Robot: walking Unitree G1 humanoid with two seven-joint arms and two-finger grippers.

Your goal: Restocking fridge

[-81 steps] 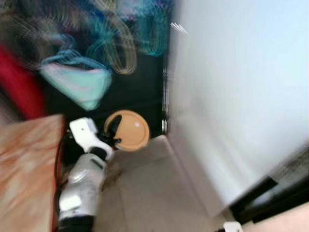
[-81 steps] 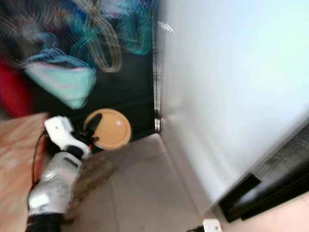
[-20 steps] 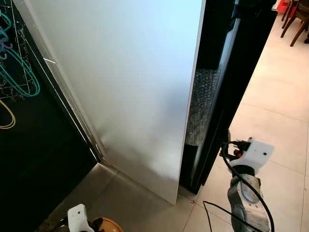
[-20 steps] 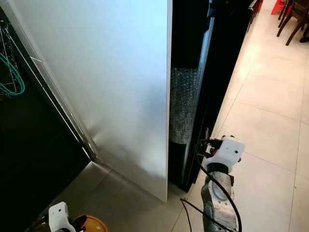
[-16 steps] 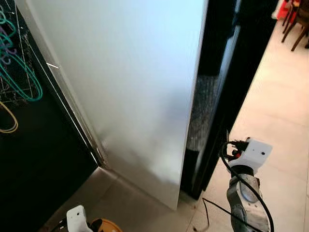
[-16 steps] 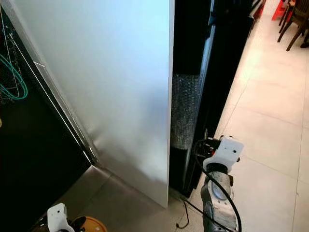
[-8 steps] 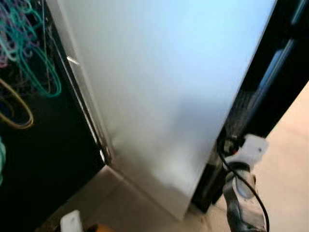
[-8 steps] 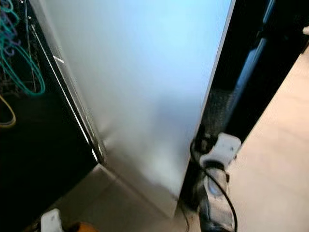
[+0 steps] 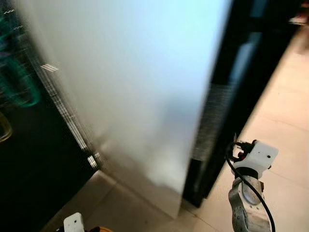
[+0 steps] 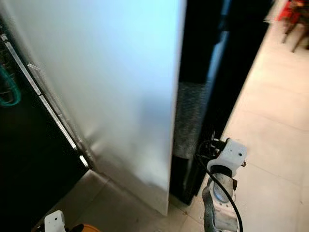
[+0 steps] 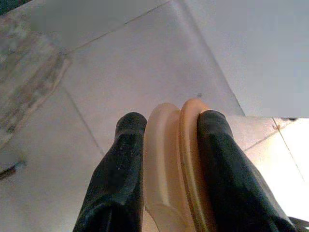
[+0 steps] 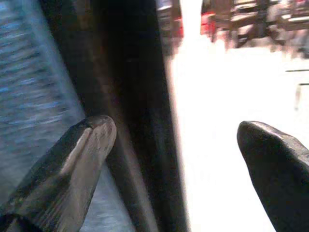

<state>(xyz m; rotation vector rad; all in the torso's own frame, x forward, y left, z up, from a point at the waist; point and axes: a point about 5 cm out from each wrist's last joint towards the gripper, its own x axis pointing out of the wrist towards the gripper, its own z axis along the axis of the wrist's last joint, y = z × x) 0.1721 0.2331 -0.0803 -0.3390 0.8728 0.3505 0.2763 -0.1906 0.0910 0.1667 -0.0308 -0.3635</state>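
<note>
In front of the robot stands a big fridge with a pale silver door. The door fills the left and middle of the head views, and its bottom edge sits just above the tiled floor. To the right of the door is a dark gap, with a strip of bubbly wrap low down in it. Farther right, a tall black panel stands beside the light floor. To the far left it is dark, and a green loop hangs there, too blurry to tell what it is.

The right hand is low on the right, near the dark edge of the fridge. Its two black fingers are spread wide apart with nothing between them. A black cable runs along that arm.

The left hand is low on the near left, over the floor. Its fingers are pressed on two tan lids or plates, held on edge, side by side. A little of the tan thing shows at the bottom left of the head views, beside the white wrist block. Far on the right, red chairs stand on the floor.
</note>
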